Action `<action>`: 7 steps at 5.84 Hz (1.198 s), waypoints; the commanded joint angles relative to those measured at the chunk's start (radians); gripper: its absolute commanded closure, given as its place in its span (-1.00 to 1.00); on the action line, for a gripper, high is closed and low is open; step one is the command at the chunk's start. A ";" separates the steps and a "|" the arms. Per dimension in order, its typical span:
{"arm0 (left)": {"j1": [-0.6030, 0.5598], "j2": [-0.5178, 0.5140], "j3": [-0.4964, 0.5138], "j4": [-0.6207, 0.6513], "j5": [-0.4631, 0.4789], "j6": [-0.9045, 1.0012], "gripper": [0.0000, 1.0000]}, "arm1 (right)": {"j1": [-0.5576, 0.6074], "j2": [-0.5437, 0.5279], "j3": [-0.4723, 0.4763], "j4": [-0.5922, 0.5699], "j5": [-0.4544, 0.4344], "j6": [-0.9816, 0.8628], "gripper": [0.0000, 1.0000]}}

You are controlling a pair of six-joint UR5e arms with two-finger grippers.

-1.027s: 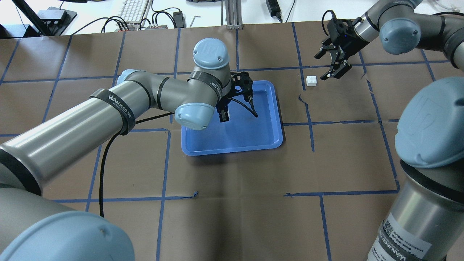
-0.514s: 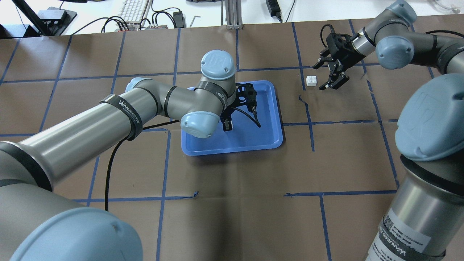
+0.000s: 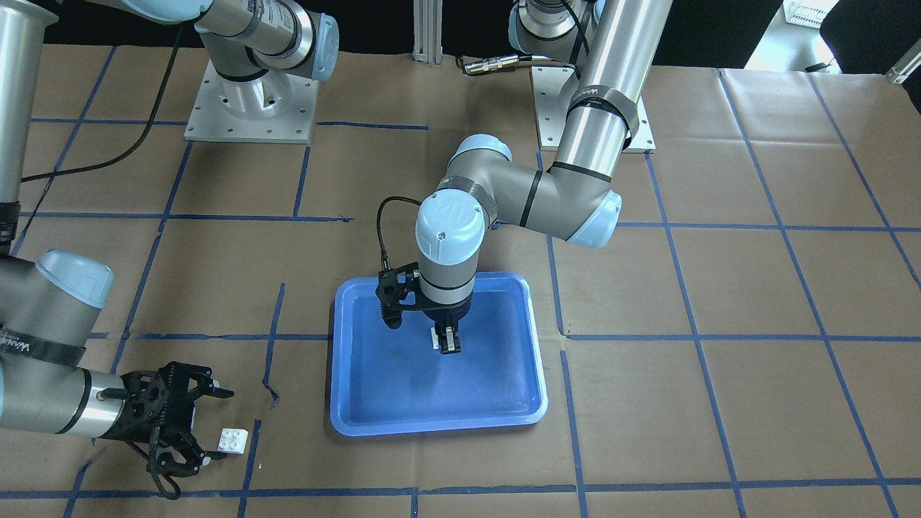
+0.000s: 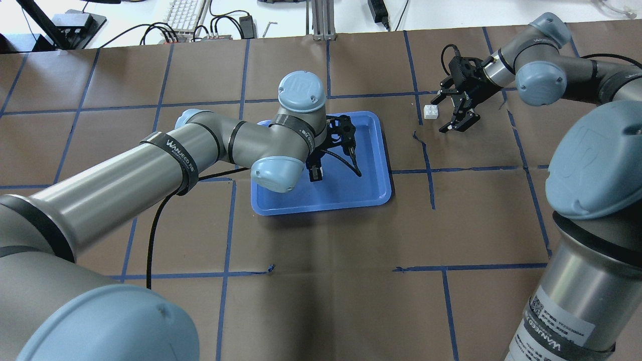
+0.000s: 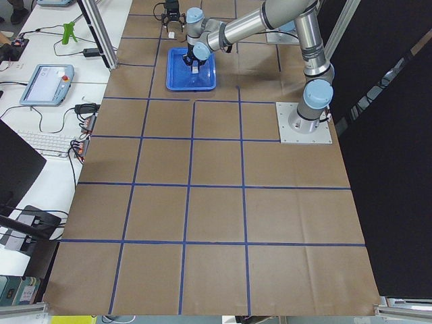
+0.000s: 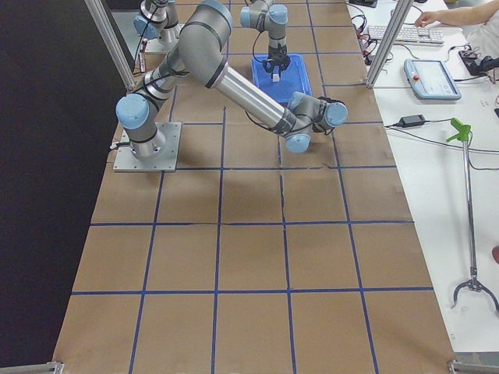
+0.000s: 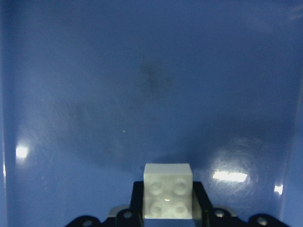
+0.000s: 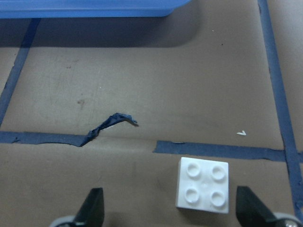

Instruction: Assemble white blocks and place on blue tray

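Gripping one white block (image 7: 167, 196), left pincer (image 3: 447, 347) rests it at blue tray's (image 3: 403, 392) centre; right pincer (image 4: 442, 116) gapes beside other block (image 4: 430, 111).

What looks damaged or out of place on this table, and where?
A strip of blue tape is torn and curled up off the brown paper, between the tray and the loose block. Nothing else stands out.

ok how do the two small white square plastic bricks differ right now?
The held white plastic brick rests on the blue plastic tray; the loose white plastic brick lies on brown paper, off it. The left end effector is shut on the held one; the open right end effector straddles the loose one without touching. Both: square, four studs.
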 commanded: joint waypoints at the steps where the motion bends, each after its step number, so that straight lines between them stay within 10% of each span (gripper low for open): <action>1: 0.000 -0.018 -0.004 0.004 0.000 -0.022 -0.59 | 0.000 0.001 -0.003 -0.003 0.000 0.005 -0.49; 4: 0.012 0.089 0.019 -0.098 0.005 -0.023 -0.80 | 0.000 0.000 -0.015 -0.003 0.000 0.009 0.24; 7: 0.089 0.354 0.031 -0.455 -0.030 -0.141 -0.96 | 0.000 -0.019 -0.021 -0.009 0.000 0.030 0.41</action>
